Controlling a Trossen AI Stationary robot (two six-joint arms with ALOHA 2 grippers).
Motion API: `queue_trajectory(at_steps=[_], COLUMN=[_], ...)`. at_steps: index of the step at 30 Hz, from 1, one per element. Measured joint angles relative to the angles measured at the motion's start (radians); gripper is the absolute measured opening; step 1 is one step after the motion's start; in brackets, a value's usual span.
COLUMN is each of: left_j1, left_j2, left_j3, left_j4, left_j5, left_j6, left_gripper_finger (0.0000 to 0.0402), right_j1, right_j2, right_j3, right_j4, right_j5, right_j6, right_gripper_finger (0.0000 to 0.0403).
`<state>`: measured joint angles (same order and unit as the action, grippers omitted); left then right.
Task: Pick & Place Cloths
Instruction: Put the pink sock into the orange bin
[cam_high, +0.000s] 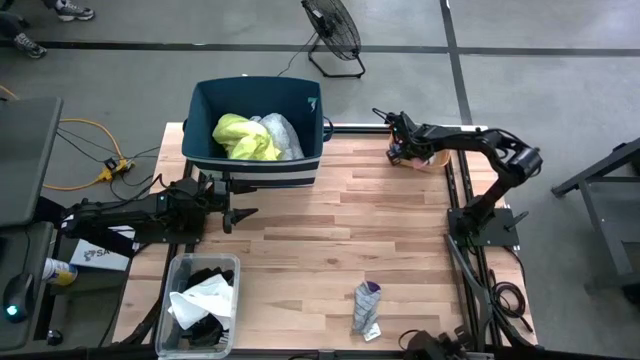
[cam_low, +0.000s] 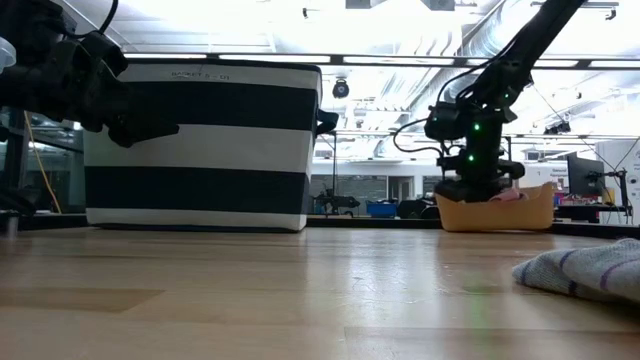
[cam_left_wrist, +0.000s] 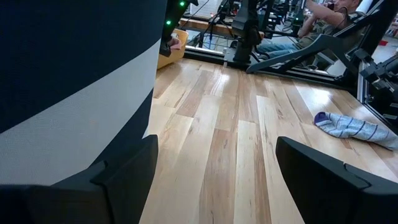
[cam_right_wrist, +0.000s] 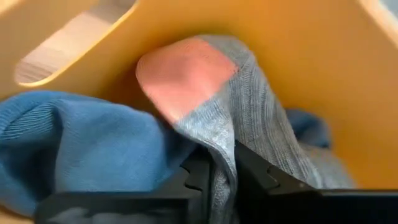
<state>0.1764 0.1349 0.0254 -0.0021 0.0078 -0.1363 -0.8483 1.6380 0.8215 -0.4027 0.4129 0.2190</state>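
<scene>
Inside the orange tray (cam_right_wrist: 323, 81) the right tool (cam_right_wrist: 221, 171) pinches a grey sock with a pink toe (cam_right_wrist: 205, 81), apparently just loosening, beside blue fabric (cam_right_wrist: 74, 143). The left tool (cam_high: 240, 212) hovers open by the dark-blue bin (cam_high: 255, 170), which holds the neon-yellow garment (cam_high: 243, 137).

Black jointed arms, green lights
</scene>
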Motion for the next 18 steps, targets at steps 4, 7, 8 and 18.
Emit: queue_trajectory(at_steps=[4, 7, 8, 18], left_j1=[0.0, 0.0, 0.0, 0.0], left_j2=[0.0, 0.0, 0.0, 0.0], left_j3=[0.0, 0.0, 0.0, 0.0], left_j4=[0.0, 0.0, 0.0, 0.0], left_j5=[0.0, 0.0, 0.0, 0.0], left_j6=[0.0, 0.0, 0.0, 0.0], left_gripper_finger=[0.0321, 0.0321, 0.0321, 0.0321], right_j1=[0.009, 0.012, 0.013, 0.031], right_j2=[-0.025, -0.06, -0.071, -0.194], right_j3=[0.0, 0.0, 0.0, 0.0], right_j4=[-0.02, -0.038, -0.044, -0.118], right_j5=[0.097, 0.167, 0.173, 0.149], right_j6=[0.022, 0.053, 0.056, 0.098], right_gripper_finger=[0.0073, 0.0103, 0.0114, 0.0186])
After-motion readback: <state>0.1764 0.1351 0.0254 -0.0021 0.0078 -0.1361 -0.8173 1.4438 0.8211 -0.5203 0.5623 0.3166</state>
